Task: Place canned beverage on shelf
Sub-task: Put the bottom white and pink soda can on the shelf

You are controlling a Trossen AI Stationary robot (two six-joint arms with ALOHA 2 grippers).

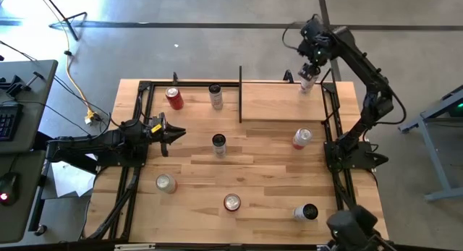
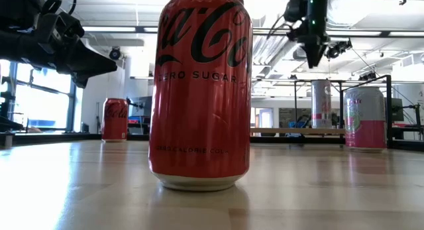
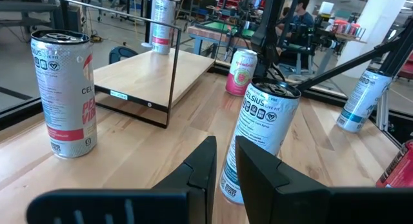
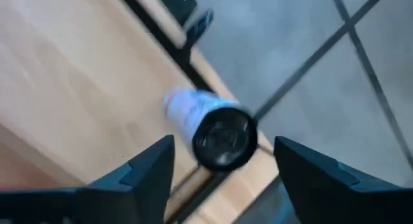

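A white-and-pink beverage can (image 1: pixel 307 82) stands upright on its base at the far right corner of the light-wood shelf (image 1: pixel 282 103), away from the plank's black upright plate (image 1: pixel 240 95). My right gripper (image 1: pixel 312 63) hangs just above the can, pointing steeply down, and is open. In the right wrist view its fingers stand on either side of the can's dark top (image 4: pixel 222 137) without touching it. In the low view its tips (image 2: pixel 315 57) are clear above the can (image 2: pixel 321 104). My left gripper (image 3: pixel 226 162) waits low at the table's left, shut with nothing in it.
Several other cans stand on the tabletop: a red one (image 1: pixel 173 98), one beside the plate (image 1: pixel 215 96), one mid-table (image 1: pixel 219 145), a pink one (image 1: pixel 302 138) and others along the near edge (image 1: pixel 231 202). Black frame rails (image 1: pixel 333 121) border the table's sides.
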